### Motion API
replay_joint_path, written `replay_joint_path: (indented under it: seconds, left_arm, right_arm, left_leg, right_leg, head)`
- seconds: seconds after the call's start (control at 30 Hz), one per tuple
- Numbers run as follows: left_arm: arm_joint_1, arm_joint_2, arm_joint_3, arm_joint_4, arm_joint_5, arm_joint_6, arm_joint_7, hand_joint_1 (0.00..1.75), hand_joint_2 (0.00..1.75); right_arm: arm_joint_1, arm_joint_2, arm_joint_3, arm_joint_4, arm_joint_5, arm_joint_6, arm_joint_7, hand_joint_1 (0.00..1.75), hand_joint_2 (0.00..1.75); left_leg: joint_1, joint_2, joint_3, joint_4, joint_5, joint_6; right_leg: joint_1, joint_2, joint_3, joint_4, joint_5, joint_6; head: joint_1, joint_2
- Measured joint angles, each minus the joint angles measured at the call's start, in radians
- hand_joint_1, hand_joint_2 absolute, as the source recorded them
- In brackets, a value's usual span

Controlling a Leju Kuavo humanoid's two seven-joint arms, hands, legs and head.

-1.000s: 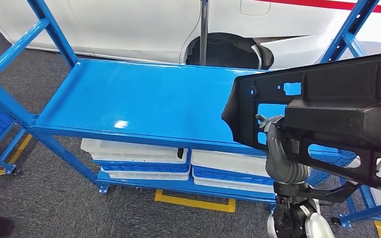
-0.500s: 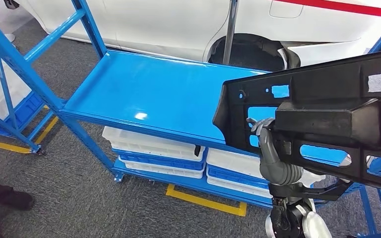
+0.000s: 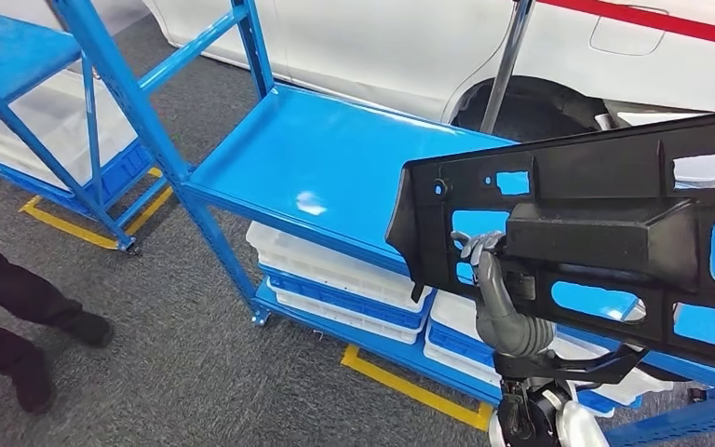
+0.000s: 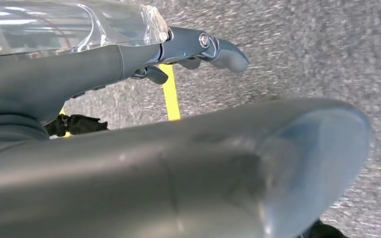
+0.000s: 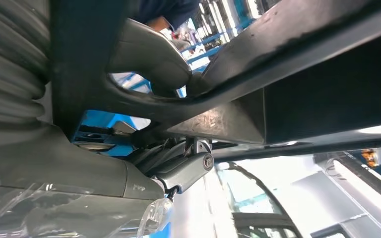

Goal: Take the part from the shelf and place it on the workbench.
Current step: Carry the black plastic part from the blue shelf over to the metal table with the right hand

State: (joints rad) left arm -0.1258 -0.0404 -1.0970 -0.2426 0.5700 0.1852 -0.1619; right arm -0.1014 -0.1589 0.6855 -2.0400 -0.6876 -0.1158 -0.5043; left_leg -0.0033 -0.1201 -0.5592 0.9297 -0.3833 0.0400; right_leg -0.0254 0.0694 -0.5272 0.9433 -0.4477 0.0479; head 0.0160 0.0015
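- R hand (image 3: pixel 486 253) clamped on black part (image 3: pixel 605 233), held above blue shelf (image 3: pixel 335 158).
- L hand (image 4: pixel 206 47) holds nothing, fingers curled in.
- Risk: long part could clip shelf post (image 3: pixel 130 102) when turning; one-hand grip may slip.

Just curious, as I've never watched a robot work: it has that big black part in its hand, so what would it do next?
Probably carry on to the workbench: the right robot hand holds the black part clear above the blue shelf.

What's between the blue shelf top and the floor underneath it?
In the head view, stacked white and blue bins sit under the blue shelf, above the grey carpet.
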Motion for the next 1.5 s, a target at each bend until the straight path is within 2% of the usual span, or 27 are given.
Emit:
replay_joint_path:
  seconds: [0.07,0.13,0.2,0.23,0.27,0.3,0.37,0.43,0.5,0.57,0.63,0.73,0.77,0.8,0.83,0.87,0.93,1.0,1.07,1.13,1.2,1.27,1.3,1.33,1.37,1.43,1.5]
  left_arm:
    - [0.005,0.001,0.000,0.000,-0.005,0.004,0.021,0.00,0.00]
    - [0.009,0.001,-0.002,0.000,-0.010,0.005,0.034,0.00,0.00]
    - [0.008,0.001,-0.004,0.000,-0.015,0.005,0.038,0.00,0.00]
    - [0.006,0.001,-0.006,0.000,-0.016,0.005,0.038,0.00,0.00]
    - [0.006,0.001,-0.007,0.000,-0.017,0.006,0.038,0.00,0.00]
    - [0.007,0.001,-0.008,0.000,-0.017,0.007,0.037,0.00,0.00]
    - [0.009,0.001,-0.011,0.000,-0.017,0.010,0.037,0.00,0.00]
    - [0.007,0.001,-0.014,0.000,-0.016,0.014,0.035,0.00,0.00]
    - [0.005,0.001,-0.017,0.000,-0.016,0.016,0.034,0.00,0.00]
    - [0.006,0.001,-0.019,0.000,-0.017,0.016,0.035,0.00,0.00]
    - [0.008,0.000,-0.020,0.000,-0.017,0.016,0.037,0.00,0.00]
    - [0.006,0.000,-0.022,0.000,-0.017,0.016,0.039,0.00,0.00]
    - [0.006,0.000,-0.023,0.000,-0.017,0.016,0.039,0.00,0.00]
    - [0.006,0.000,-0.023,0.000,-0.016,0.016,0.039,0.00,0.00]
    - [0.007,0.000,-0.024,0.000,-0.016,0.016,0.039,0.00,0.00]
    - [0.008,0.000,-0.024,0.000,-0.015,0.017,0.039,0.00,0.00]
    - [0.006,0.000,-0.024,0.000,-0.015,0.017,0.039,0.00,0.00]
    - [0.005,0.000,-0.024,0.000,-0.015,0.017,0.039,0.00,0.00]
    - [0.006,0.000,-0.024,0.000,-0.014,0.017,0.039,0.00,0.00]
    - [0.009,0.001,-0.025,0.000,-0.014,0.017,0.039,0.00,0.00]
    - [0.007,0.000,-0.025,0.000,-0.013,0.017,0.038,0.00,0.00]
    - [0.004,0.000,-0.025,0.000,-0.013,0.017,0.038,0.00,0.00]
    - [0.004,0.000,-0.025,0.000,-0.013,0.017,0.038,0.00,0.00]
    - [0.006,0.000,-0.025,0.000,-0.013,0.017,0.038,0.00,0.00]
    - [0.007,0.000,-0.025,0.000,-0.013,0.017,0.038,0.00,0.00]
    - [0.007,0.000,-0.025,0.000,-0.013,0.017,0.038,0.00,0.00]
    - [0.004,0.000,-0.025,0.000,-0.013,0.017,0.038,0.00,0.00]
  right_arm:
    - [0.013,0.001,-0.002,0.000,-0.004,0.000,-0.011,1.75,1.75]
    - [0.021,0.002,-0.006,0.000,-0.006,0.001,-0.019,1.75,1.75]
    - [0.031,0.002,-0.011,0.000,-0.010,0.001,-0.025,1.75,1.75]
    - [0.037,0.002,-0.013,0.000,-0.011,0.001,-0.026,1.75,1.75]
    - [0.042,0.002,-0.015,0.000,-0.012,0.001,-0.026,1.75,1.75]
    - [0.046,0.002,-0.016,0.000,-0.012,0.001,-0.026,1.75,1.75]
    - [0.049,0.002,-0.018,0.000,-0.012,0.001,-0.027,1.75,1.75]
    - [0.050,0.002,-0.019,0.000,-0.012,0.002,-0.028,1.75,1.75]
    - [0.050,0.002,-0.020,-0.001,-0.011,0.003,-0.029,1.75,1.75]
    - [0.051,0.002,-0.021,-0.002,-0.007,0.005,-0.031,1.75,1.75]
    - [0.051,0.002,-0.023,-0.004,-0.003,0.005,-0.034,1.75,1.75]
    - [0.055,0.002,-0.027,-0.006,-0.002,0.007,-0.037,1.75,1.75]
    - [0.057,0.002,-0.028,-0.006,-0.002,0.007,-0.037,1.75,1.75]
    - [0.058,0.002,-0.029,-0.006,-0.002,0.007,-0.037,1.75,1.75]
    - [0.060,0.002,-0.031,-0.005,-0.002,0.007,-0.037,1.75,1.75]
    - [0.060,0.002,-0.032,-0.005,-0.002,0.007,-0.037,1.75,1.75]
    - [0.060,0.001,-0.034,-0.006,-0.001,0.007,-0.038,1.75,1.75]
    - [0.060,0.001,-0.035,-0.006,0.001,0.008,-0.038,1.75,1.75]
    - [0.061,0.001,-0.035,-0.007,0.002,0.008,-0.039,1.75,1.75]
    - [0.059,0.001,-0.036,-0.007,0.003,0.008,-0.039,1.75,1.75]
    - [0.060,0.002,-0.037,-0.007,0.004,0.009,-0.040,1.75,1.75]
    - [0.061,0.002,-0.037,-0.007,0.004,0.009,-0.040,1.75,1.75]
    - [0.061,0.002,-0.037,-0.007,0.004,0.009,-0.040,1.75,1.75]
    - [0.061,0.002,-0.037,-0.007,0.004,0.009,-0.040,1.75,1.75]
    - [0.061,0.002,-0.037,-0.007,0.004,0.009,-0.040,1.75,1.75]
    - [0.061,0.002,-0.037,-0.007,0.005,0.010,-0.040,1.75,1.75]
    - [0.061,0.002,-0.037,-0.007,0.005,0.011,-0.040,1.75,1.75]
  left_leg:
    - [0.004,-0.006,-0.008,0.004,0.000,-0.010]
    - [0.004,0.039,-0.033,0.057,-0.034,-0.023]
    - [0.006,0.092,-0.096,0.195,-0.106,-0.036]
    - [0.010,0.100,-0.132,0.270,-0.136,-0.042]
    - [0.014,0.104,-0.156,0.320,-0.151,-0.045]
    - [0.016,0.106,-0.158,0.328,-0.146,-0.048]
    - [0.019,0.122,-0.096,0.215,-0.090,-0.047]
    - [0.013,0.162,-0.013,0.061,-0.038,-0.038]
    - [0.005,0.178,0.013,0.006,-0.025,-0.026]
    - [0.004,0.156,0.010,0.005,-0.022,-0.014]
    - [0.007,0.136,0.012,-0.001,-0.018,-0.001]
    - [0.008,0.104,0.014,-0.002,-0.017,0.011]
    - [0.007,0.091,0.015,-0.002,-0.017,0.012]
    - [0.006,0.077,0.016,-0.002,-0.017,0.013]
    - [0.006,0.063,0.017,-0.001,-0.018,0.012]
    - [0.006,0.048,0.020,0.000,-0.019,0.011]
    - [0.006,0.020,0.021,0.005,-0.023,0.005]
    - [0.008,-0.002,0.011,0.010,-0.024,-0.004]
    - [0.013,-0.020,0.002,0.009,-0.021,-0.016]
    - [0.010,0.013,-0.012,0.036,-0.037,-0.027]
    - [0.008,0.076,-0.069,0.152,-0.092,-0.037]
    - [0.011,0.102,-0.144,0.298,-0.145,-0.043]
    - [0.013,0.105,-0.161,0.329,-0.148,-0.043]
    - [0.013,0.108,-0.156,0.316,-0.132,-0.043]
    - [0.014,0.114,-0.127,0.257,-0.099,-0.041]
    - [0.008,0.153,-0.043,0.094,-0.037,-0.032]
    - [-0.002,0.176,-0.004,0.013,-0.017,-0.021]
  right_leg:
    - [0.001,-0.021,-0.001,-0.001,0.003,-0.010]
    - [-0.003,-0.043,0.000,-0.004,0.006,-0.021]
    - [-0.004,-0.068,0.000,-0.004,0.006,-0.026]
    - [-0.004,-0.081,0.000,-0.004,0.005,-0.026]
    - [-0.004,-0.095,0.000,-0.004,0.005,-0.026]
    - [-0.004,-0.107,0.000,-0.004,0.004,-0.025]
    - [-0.004,-0.129,0.003,-0.004,0.001,-0.021]
    - [-0.001,-0.146,0.008,-0.004,-0.003,-0.014]
    - [0.004,-0.161,0.012,-0.003,-0.007,-0.003]
    - [0.003,-0.172,0.016,-0.004,-0.012,0.009]
    - [-0.001,-0.145,0.004,0.031,-0.042,0.016]
    - [0.001,-0.082,-0.091,0.236,-0.145,0.014]
    - [0.003,-0.075,-0.122,0.295,-0.162,0.013]
    - [0.004,-0.072,-0.136,0.317,-0.158,0.012]
    - [0.004,-0.070,-0.129,0.294,-0.131,0.010]
    - [0.004,-0.062,-0.103,0.231,-0.089,0.008]
    - [-0.001,-0.015,-0.038,0.083,-0.021,0.003]
    - [-0.002,0.020,-0.011,0.018,-0.006,-0.002]
    - [0.001,0.006,-0.011,0.014,-0.007,-0.012]
    - [-0.001,-0.020,-0.004,0.007,-0.006,-0.023]
    - [0.000,-0.049,0.002,0.004,-0.007,-0.031]
    - [0.003,-0.079,0.004,0.004,-0.010,-0.034]
    - [0.003,-0.093,0.005,0.004,-0.012,-0.035]
    - [0.004,-0.106,0.007,0.004,-0.014,-0.034]
    - [0.004,-0.117,0.011,0.004,-0.016,-0.033]
    - [0.006,-0.137,0.019,0.003,-0.023,-0.026]
    - [0.010,-0.152,0.024,0.003,-0.028,-0.016]
  head:
    - [0.000,0.000]
    - [-0.006,0.000]
    - [-0.012,0.000]
    - [-0.013,0.000]
    - [-0.013,0.000]
    - [-0.013,0.000]
    - [-0.013,0.000]
    - [-0.013,0.000]
    - [-0.012,0.000]
    - [-0.011,0.000]
    - [-0.010,0.000]
    - [-0.006,0.000]
    - [-0.005,0.000]
    - [-0.005,0.000]
    - [-0.005,0.000]
    - [-0.004,0.000]
    - [-0.002,0.000]
    - [0.000,0.000]
    - [0.003,0.000]
    - [0.004,0.000]
    - [0.004,0.000]
    - [0.006,0.000]
    - [0.006,0.000]
    - [0.006,0.000]
    - [0.006,0.000]
    - [0.005,0.000]
    - [0.005,0.000]
